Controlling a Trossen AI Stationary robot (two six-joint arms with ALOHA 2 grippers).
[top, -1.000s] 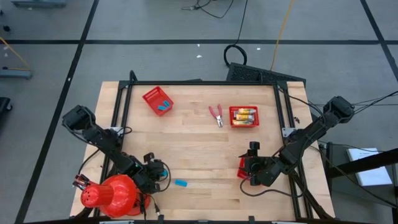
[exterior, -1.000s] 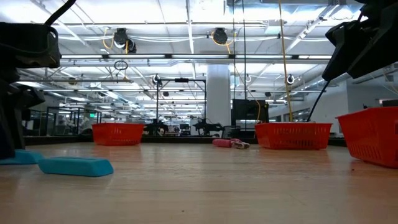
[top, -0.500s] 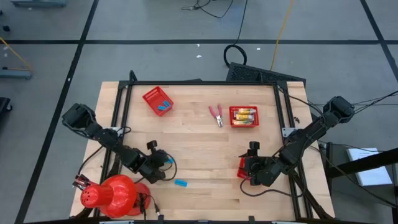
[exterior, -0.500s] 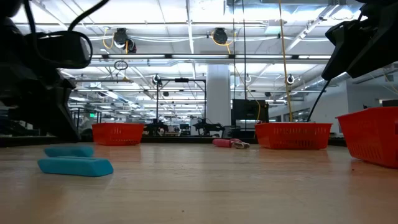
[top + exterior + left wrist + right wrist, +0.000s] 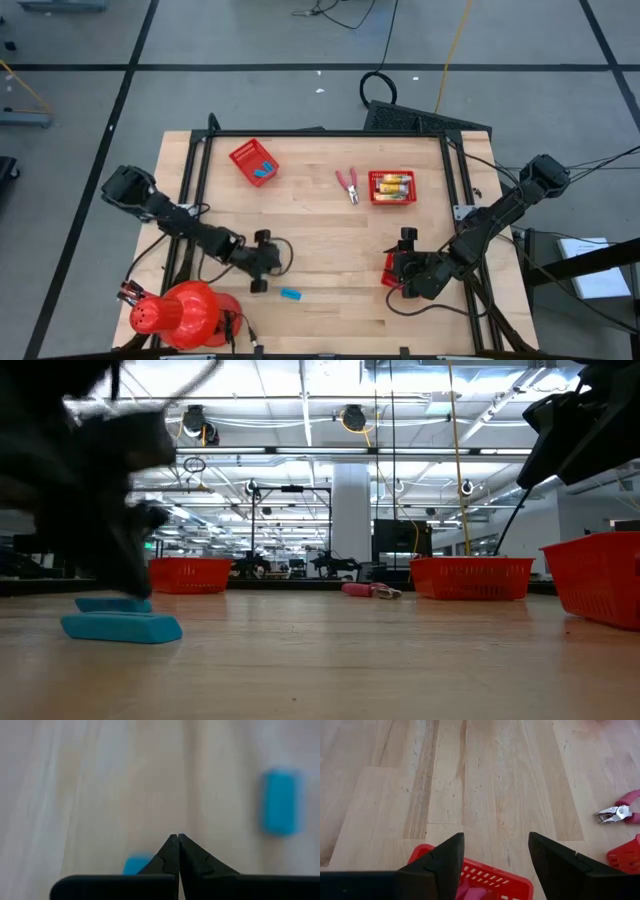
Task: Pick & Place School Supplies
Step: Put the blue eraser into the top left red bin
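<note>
just off the tips of the left claw (image 5: 268,262), toward the table's near edge, lies a light-blue eraser (image 5: 290,295), a smooth oblong block with rounded corners flat on the pale wood table (image 5: 320,240). the left claw's two dark wedge-shaped fingers (image 5: 170,851) are pressed together to a point with nothing between them. in its wrist view a second blue block (image 5: 136,865) shows partly hidden behind the fingers, apart from the first eraser (image 5: 280,802); the low view also shows two blue blocks, one flat slab (image 5: 122,627) in front and another (image 5: 112,604) just behind it under the dark blurred arm.

the right claw (image 5: 404,262) hangs over a red mesh basket (image 5: 485,875) near the right front of the table, its matte black fingers (image 5: 442,862) spread wide with the gap empty. inside the basket something pink (image 5: 472,894) shows through the rim, too little to tell what it is.

well beyond both claws, toward the far edge, red-handled metal pliers (image 5: 348,184) lie on bare wood, just beside a second red basket (image 5: 392,199) filled with yellow-and-white packets (image 5: 392,185). a third basket (image 5: 253,161), tilted on the far left, holds blue erasers (image 5: 263,171). the pliers' shiny jaws and pink grips also show in the right wrist view (image 5: 620,810).

beside the left arm's base, on the table's near left corner, sits a glossy red dome (image 5: 175,314).
</note>
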